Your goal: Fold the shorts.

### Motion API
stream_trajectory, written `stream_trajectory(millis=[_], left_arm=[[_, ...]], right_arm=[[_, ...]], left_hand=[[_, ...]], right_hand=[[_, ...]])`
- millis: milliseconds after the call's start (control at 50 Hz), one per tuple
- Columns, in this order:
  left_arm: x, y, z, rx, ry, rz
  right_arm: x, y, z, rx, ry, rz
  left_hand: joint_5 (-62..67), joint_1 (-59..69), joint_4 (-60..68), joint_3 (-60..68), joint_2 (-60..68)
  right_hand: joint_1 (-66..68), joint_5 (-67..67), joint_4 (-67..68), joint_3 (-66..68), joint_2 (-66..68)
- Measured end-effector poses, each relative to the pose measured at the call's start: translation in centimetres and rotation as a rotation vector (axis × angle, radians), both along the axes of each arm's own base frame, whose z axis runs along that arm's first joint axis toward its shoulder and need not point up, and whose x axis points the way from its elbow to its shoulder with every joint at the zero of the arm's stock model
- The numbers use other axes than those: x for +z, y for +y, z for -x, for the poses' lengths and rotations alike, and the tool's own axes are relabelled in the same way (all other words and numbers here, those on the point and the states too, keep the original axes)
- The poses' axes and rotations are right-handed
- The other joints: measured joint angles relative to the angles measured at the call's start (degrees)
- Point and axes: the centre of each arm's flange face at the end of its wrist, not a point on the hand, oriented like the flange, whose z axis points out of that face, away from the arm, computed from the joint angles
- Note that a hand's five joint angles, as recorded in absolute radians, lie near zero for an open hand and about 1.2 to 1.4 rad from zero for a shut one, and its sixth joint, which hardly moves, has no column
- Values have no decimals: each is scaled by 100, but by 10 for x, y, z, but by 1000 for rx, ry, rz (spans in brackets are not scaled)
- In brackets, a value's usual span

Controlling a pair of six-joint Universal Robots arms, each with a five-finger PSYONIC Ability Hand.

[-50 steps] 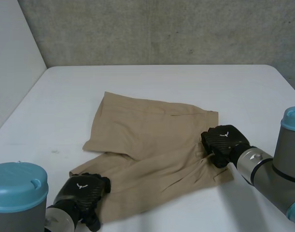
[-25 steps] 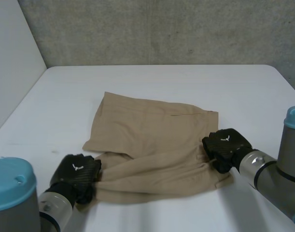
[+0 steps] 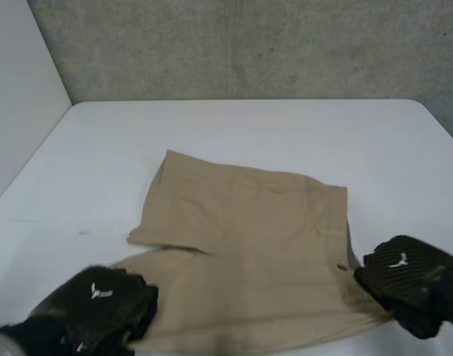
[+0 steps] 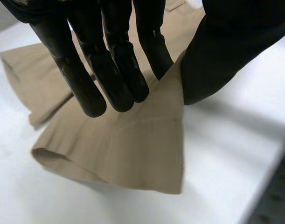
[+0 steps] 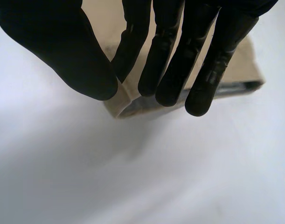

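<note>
White table point(image 3: 248, 122) holds beige fabric shorts point(image 3: 248, 222) centrally, black left hand point(image 3: 100, 304) pinching the near-left hem, black right hand point(image 3: 404, 278) the near-right waistband corner; either shallow pinch may slip, skewing the fold.

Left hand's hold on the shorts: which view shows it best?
Left wrist view: the left hand pinches a leg-hem corner of the shorts between fingers and thumb. Head view gives the back of that hand over the near leg corner. Right wrist view has the right hand pinching the waistband end.
</note>
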Motion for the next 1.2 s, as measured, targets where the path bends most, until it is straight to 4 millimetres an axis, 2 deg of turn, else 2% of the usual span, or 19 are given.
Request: stream_trajectory(millis=[40, 120, 280, 360, 440, 480, 500, 560, 640, 680, 740, 760, 800, 860, 880, 900, 1020, 1160, 1200], left_arm=[[12, 12, -2, -38, 29, -39], [24, 19, -2, -68, 89, -58], [19, -6, 5, -40, 146, -39], [4, -36, 17, -24, 158, -2], [-14, -79, 36, -18, 179, 68], [-16, -87, 39, -17, 182, 79], [-22, -104, 47, -16, 191, 102], [-32, -133, 61, -16, 203, 133], [-46, -169, 78, -17, 210, 154], [-49, -176, 82, -17, 211, 157], [-62, -207, 95, -24, 212, 187], [-62, -207, 95, -24, 212, 187], [-72, -231, 104, -36, 210, 243], [-78, -245, 109, -42, 208, 288], [-87, -267, 114, -46, 202, 372], [-90, -275, 116, -45, 199, 405], [-101, -306, 124, -31, 201, 550], [-113, -312, 134, -63, 231, 609], [-118, -311, 139, -84, 246, 625]], right_arm=[[16, 1, 6, 1, -25, 23], [32, -2, 10, 3, -84, 48], [36, -14, 10, 20, -182, 48], [19, -30, 10, 22, -200, 31], [-1, -51, 6, 13, -202, 18], [-3, -53, 5, 12, -202, 17], [-10, -61, 1, 3, -202, 16], [-20, -77, -9, -17, -201, 35], [-31, -99, -24, -57, -199, 96], [-33, -104, -26, -67, -200, 109], [-42, -127, -35, -129, -215, 184], [-42, -127, -35, -129, -215, 184], [-48, -146, -42, -181, -238, 261], [-51, -156, -46, -204, -250, 309], [-54, -166, -51, -226, -265, 367], [-56, -172, -54, -237, -273, 402], [-70, -196, -66, -259, -303, 533], [-94, -210, -78, -237, -285, 562], [-101, -213, -81, -232, -277, 561]], left_hand=[[0, 0, 0, 0, 2], [0, 0, 0, 0, 4], [0, 0, 1, 2, 5], [0, 0, 1, 2, 7], [0, 0, 1, 2, 7], [0, 0, 1, 2, 7], [0, 0, 1, 5, 7], [0, 0, 1, 6, 7], [0, 0, 1, 6, 7], [0, 0, 1, 6, 7], [0, 0, 1, 7, 8], [0, 0, 1, 7, 8], [0, 0, 1, 8, 8], [0, 0, 2, 8, 9], [0, 0, 2, 8, 9], [0, 0, 2, 8, 9], [0, -4, 2, 8, 10], [-13, -5, -66, -52, -76], [-1108, -1252, -1303, -1382, -1427]], right_hand=[[0, 0, 0, 0, 0], [0, 2, 0, 0, 0], [0, 7, 0, 0, 0], [0, 10, 0, 0, 0], [0, 13, 0, 0, 0], [0, 14, 0, 0, 0], [0, 14, 0, 0, 0], [0, 14, 1, 0, 0], [0, 14, 0, 0, 0], [0, 15, 1, 0, 0], [0, 19, 1, 0, 0], [0, 19, 1, 0, 0], [0, 22, 1, 22, 0], [0, 22, 1, 22, 0], [0, 33, 0, 32, 0], [0, 36, 2, 32, 0], [0, 39, 2, 32, 0], [0, 49, 1, 32, 0], [-133, -254, -395, -334, -390]])
